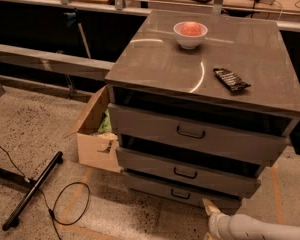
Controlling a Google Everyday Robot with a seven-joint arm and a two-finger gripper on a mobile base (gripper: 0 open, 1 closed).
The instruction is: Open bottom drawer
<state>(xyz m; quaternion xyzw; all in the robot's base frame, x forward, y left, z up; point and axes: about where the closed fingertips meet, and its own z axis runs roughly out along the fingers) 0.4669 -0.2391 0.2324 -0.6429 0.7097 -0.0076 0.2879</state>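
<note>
The bottom drawer is finished in plain grey, its handle in black (like the two fronts above). A white bowl and a black packet are carried on the grey-brown bench. The cream-tipped white claw is seen low right, beside that drawer, over speckled beige floor.

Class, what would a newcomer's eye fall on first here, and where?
A grey cabinet of three drawers fills the middle, with a white bowl toward the back of its top and a dark packet nearer the right front. The gripper sits low at the right, just in front of the bottom drawer. A cardboard box stands beside the cabinet's left side.
</note>
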